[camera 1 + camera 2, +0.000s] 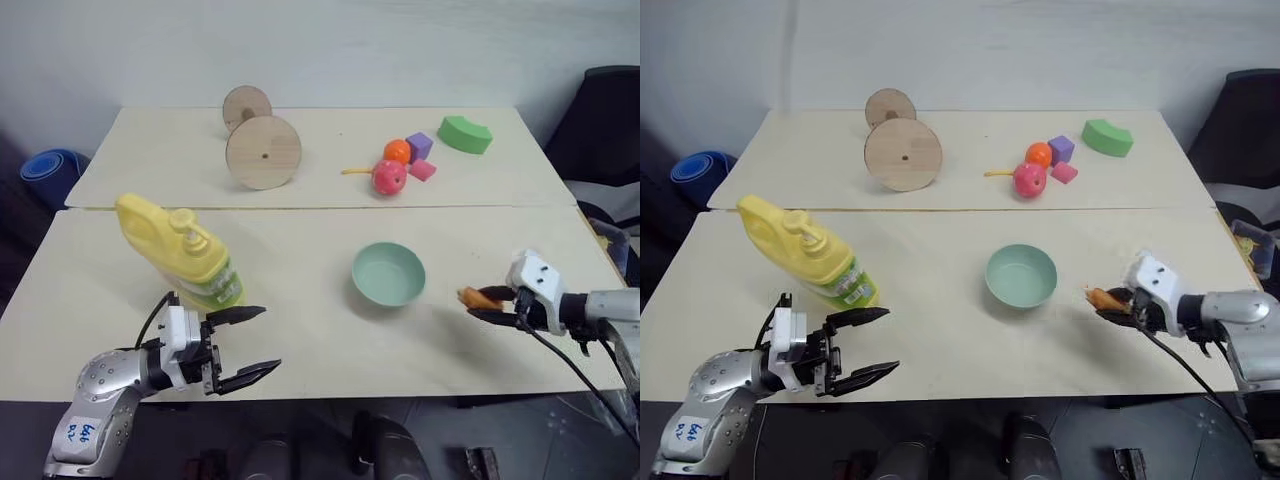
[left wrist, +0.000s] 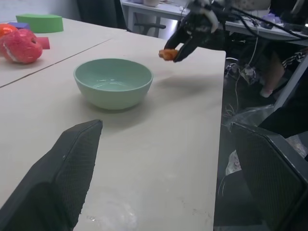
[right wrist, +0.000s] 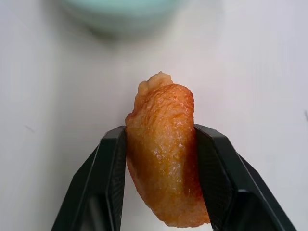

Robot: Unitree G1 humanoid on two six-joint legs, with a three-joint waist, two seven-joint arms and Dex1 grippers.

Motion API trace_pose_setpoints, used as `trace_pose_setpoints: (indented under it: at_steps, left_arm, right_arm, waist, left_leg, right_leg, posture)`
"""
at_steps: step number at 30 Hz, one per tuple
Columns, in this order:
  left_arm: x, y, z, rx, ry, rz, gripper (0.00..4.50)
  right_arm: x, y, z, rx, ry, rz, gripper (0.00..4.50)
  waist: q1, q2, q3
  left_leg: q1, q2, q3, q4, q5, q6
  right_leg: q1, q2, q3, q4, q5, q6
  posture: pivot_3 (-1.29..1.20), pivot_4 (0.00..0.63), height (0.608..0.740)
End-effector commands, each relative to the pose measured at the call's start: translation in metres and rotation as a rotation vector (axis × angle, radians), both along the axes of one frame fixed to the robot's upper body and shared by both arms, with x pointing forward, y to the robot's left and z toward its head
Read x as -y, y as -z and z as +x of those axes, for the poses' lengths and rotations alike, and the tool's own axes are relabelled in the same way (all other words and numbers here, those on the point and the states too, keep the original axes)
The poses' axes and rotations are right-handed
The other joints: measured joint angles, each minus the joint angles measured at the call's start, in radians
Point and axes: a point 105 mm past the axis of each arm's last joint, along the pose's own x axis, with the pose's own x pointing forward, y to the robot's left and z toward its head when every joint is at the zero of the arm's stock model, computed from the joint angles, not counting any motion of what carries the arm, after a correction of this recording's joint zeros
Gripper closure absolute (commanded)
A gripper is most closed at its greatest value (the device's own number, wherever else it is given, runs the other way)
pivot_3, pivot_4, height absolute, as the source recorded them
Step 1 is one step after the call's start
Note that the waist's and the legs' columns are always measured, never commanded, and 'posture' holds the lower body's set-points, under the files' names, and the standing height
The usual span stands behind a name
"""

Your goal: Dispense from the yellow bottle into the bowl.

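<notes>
Left gripper: near the front edge of the table on the left, fingers spread wide with nothing between them, pointing level toward the right.
Right gripper: low over the table's right side near its right edge, fingers clamped on an orange, glossy food piece, tips pointing left toward the bowl.
Yellow bottle: just beyond the left gripper, apart from it, standing upright on the near table; seen from above, the top shows at upper left and the labelled base at lower right. The handle is at upper left, the pump top faces up and right.
Bowl: mint green, upright, mouth up, on the near table right of centre, between the two grippers and apart from both.
Open room: bare tabletop between bottle and bowl, and in front of the bowl to the front edge.
Seam: a line where the near table meets a far table.
Far table: two wooden discs upright on the left; a red fruit, orange ball, purple block, pink block and green curved block on the right.
</notes>
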Motion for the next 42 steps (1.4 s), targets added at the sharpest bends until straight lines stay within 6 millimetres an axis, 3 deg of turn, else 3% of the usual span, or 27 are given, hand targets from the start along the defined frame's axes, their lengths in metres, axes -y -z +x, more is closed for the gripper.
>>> trace_pose_setpoints:
  at_steps: [1,4,6,10,14,17,21,24,35,37,39,42]
  left_arm:
    - [-0.001,-0.002,0.001,0.021,-0.002,0.003,0.0]
    - [-0.003,-0.002,0.001,0.023,-0.012,0.011,0.0]
    - [-0.006,-0.001,0.001,0.023,-0.025,0.022,0.0]
    - [-0.011,0.0,0.0,0.023,-0.05,0.034,0.0]
    - [-0.014,0.001,-0.001,0.018,-0.07,0.04,0.0]
    - [-0.016,0.002,-0.002,0.012,-0.08,0.043,0.0]
    - [-0.019,0.001,-0.002,0.013,-0.095,0.046,0.0]
    - [-0.022,-0.002,-0.001,0.018,-0.132,0.027,0.0]
    - [-0.055,-0.012,-0.023,-0.032,-0.365,-0.071,0.0]
    - [-0.06,-0.018,-0.025,-0.031,-0.406,-0.108,0.4]
    - [-0.068,-0.039,-0.032,-0.031,-0.445,-0.207,0.89]
    - [-0.082,-0.086,-0.037,0.028,-0.456,-0.347,1.91]
  right_arm:
    - [0.002,-0.006,0.013,0.117,-0.002,0.013,1.79]
    - [-0.003,-0.015,0.017,0.192,-0.04,0.029,0.78]
    - [-0.022,-0.029,0.012,0.217,-0.123,0.096,0.05]
    - [-0.082,-0.045,-0.005,0.188,-0.25,0.262,0.02]
    - [-0.14,-0.033,-0.017,0.119,-0.259,0.315,0.02]
    - [-0.163,-0.019,-0.006,0.113,-0.188,0.292,0.02]
    - [-0.176,-0.005,0.015,0.122,-0.147,0.219,0.02]
    - [-0.18,-0.002,0.027,0.138,-0.143,0.177,0.63]
    - [-0.189,-0.013,0.03,0.146,-0.267,0.119,4.47]
    - [-0.19,-0.017,0.03,0.153,-0.289,0.124,4.5]
    - [-0.198,-0.029,0.023,0.169,-0.383,0.144,4.5]
    - [-0.208,-0.048,0.008,0.171,-0.574,0.106,4.5]
  waist:
    - [-0.006,0.002,0.001]
    - [-0.008,0.005,0.002]
    - [-0.007,0.005,0.002]
    - [-0.005,0.005,0.002]
    - [0.001,0.004,0.002]
    - [0.006,0.004,0.002]
    - [0.012,0.004,0.002]
    - [0.014,0.004,0.001]
    - [-0.008,0.002,0.001]
    - [-0.008,0.002,0.001]
    - [-0.008,0.001,0.001]
    - [-0.007,0.002,0.003]
  left_leg:
    - [0.0,0.0,0.0,0.0,0.0,0.0]
    - [0.0,0.0,0.0,0.0,0.001,-0.001]
    - [0.0,0.001,-0.001,0.0,0.001,-0.001]
    - [-0.001,0.002,-0.005,0.0,0.001,-0.001]
    - [-0.001,0.002,-0.008,0.0,0.0,-0.002]
    - [-0.001,0.001,-0.009,0.0,0.0,-0.002]
    - [-0.003,-0.001,-0.008,0.0,0.0,-0.002]
    - [-0.003,-0.001,-0.009,0.0,0.001,-0.001]
    - [-0.004,0.0,-0.01,0.0,0.0,0.0]
    - [-0.003,0.0,-0.01,0.0,0.0,0.0]
    - [-0.004,0.0,-0.011,0.0,0.0,0.0]
    - [-0.004,0.0,-0.012,0.0,0.0,0.0]
  right_leg:
    - [0.0,0.0,0.0,0.0,0.0,-0.001]
    - [-0.001,0.0,0.001,0.001,0.001,-0.001]
    - [-0.001,0.0,0.001,0.001,0.001,-0.001]
    - [-0.001,0.0,0.002,0.0,0.001,-0.001]
    - [-0.001,-0.002,0.002,-0.001,0.001,-0.001]
    - [-0.002,-0.003,0.002,-0.003,0.001,-0.002]
    - [-0.004,-0.004,0.002,-0.002,0.001,-0.002]
    - [-0.004,-0.004,0.0,-0.001,0.001,-0.002]
    - [-0.003,-0.003,0.0,0.0,0.001,-0.001]
    - [-0.003,-0.003,0.0,-0.002,0.001,-0.002]
    - [-0.004,-0.003,0.0,-0.003,0.0,-0.002]
    - [-0.004,-0.003,-0.001,-0.001,0.0,-0.002]
  posture:
    - [0.0,0.15,0.74]
    - [0.0,0.15,0.74]
    - [0.0,0.15,0.74]
    - [0.0,0.15,0.74]
    - [0.0,0.15,0.74]
    - [0.0,0.15,0.74]
    - [0.0,0.15,0.74]
    - [0.0,0.15,0.74]
    - [0.0,0.15,0.74]
    - [0.0,0.15,0.74]
    - [0.0,0.15,0.74]
    - [0.0,0.15,0.74]
